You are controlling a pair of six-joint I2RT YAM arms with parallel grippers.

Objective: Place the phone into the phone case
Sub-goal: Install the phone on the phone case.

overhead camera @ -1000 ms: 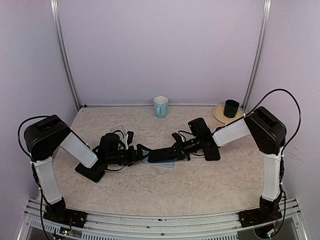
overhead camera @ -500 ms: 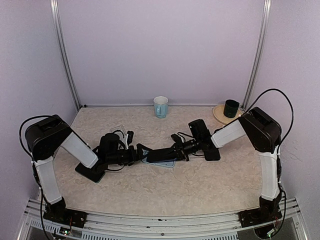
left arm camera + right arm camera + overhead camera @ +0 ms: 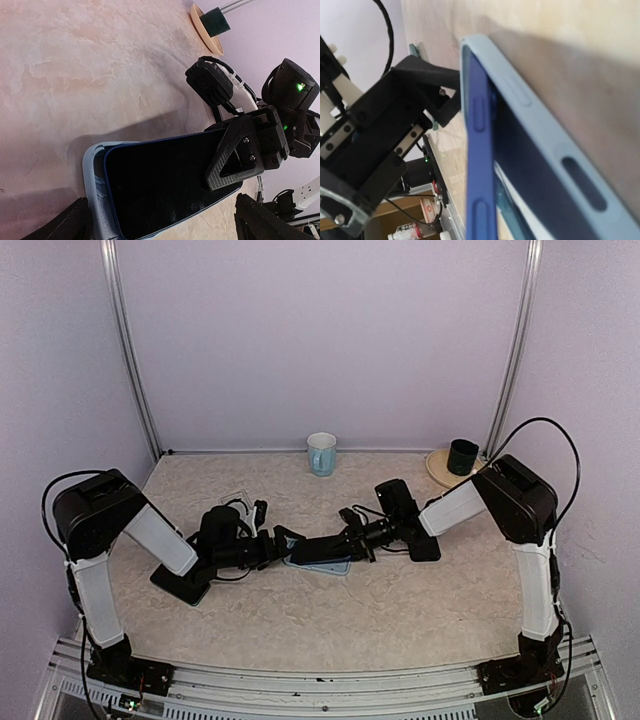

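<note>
Phone [image 3: 160, 185], one, askew atop one pale-blue case [image 3: 95, 190].

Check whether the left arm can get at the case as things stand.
Probably yes. The open left gripper faces the case's near end with nothing between; the shut right gripper holds the phone's far end.

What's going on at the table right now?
The right gripper, shut, holds one end of the phone, which lies screen-up in the light-blue phone case. The left gripper stands open around the case's other end. The phone isn't fully seated: one long edge sits above the rim.
</note>
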